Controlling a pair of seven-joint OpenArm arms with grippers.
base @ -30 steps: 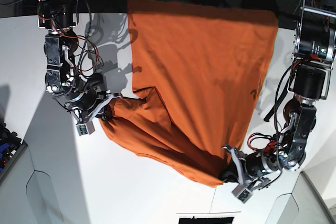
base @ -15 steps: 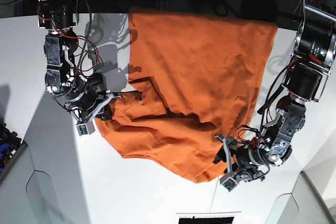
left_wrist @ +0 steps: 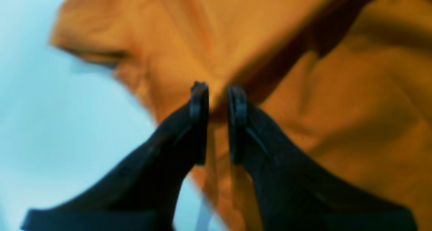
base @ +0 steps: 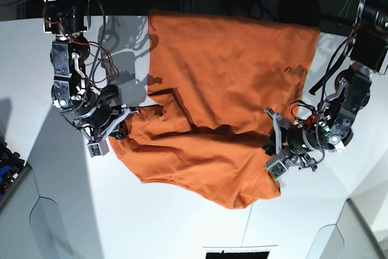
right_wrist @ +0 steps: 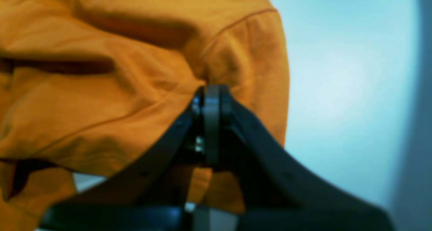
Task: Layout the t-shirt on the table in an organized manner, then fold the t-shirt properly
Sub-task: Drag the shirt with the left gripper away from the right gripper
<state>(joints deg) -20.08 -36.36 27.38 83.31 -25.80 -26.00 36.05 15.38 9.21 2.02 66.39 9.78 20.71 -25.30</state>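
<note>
The burnt-orange t-shirt (base: 224, 77) lies on the white table (base: 170, 222), flat at the far side and bunched in folds at the near side. My right gripper (base: 121, 127), on the left of the base view, is shut on a bunched sleeve part at the shirt's left edge; the right wrist view shows its fingers (right_wrist: 211, 92) closed on cloth (right_wrist: 101, 89) by a seam. My left gripper (base: 271, 144) is at the shirt's right near edge. In the left wrist view its fingers (left_wrist: 217, 96) stand nearly closed with a strip of cloth (left_wrist: 337, 89) seen through the gap between them.
A thin dark seam line (base: 245, 235) runs across the table near the front. A black object (base: 236, 253) sits at the front edge. Blue and black items (base: 7, 165) lie beyond the table's left side. The dark far edge runs behind the shirt.
My left gripper has moved away from the front edge, toward the far side and slightly right, leaving the cloth behind; the shirt's near hem now lies looser. My right gripper has hardly moved.
</note>
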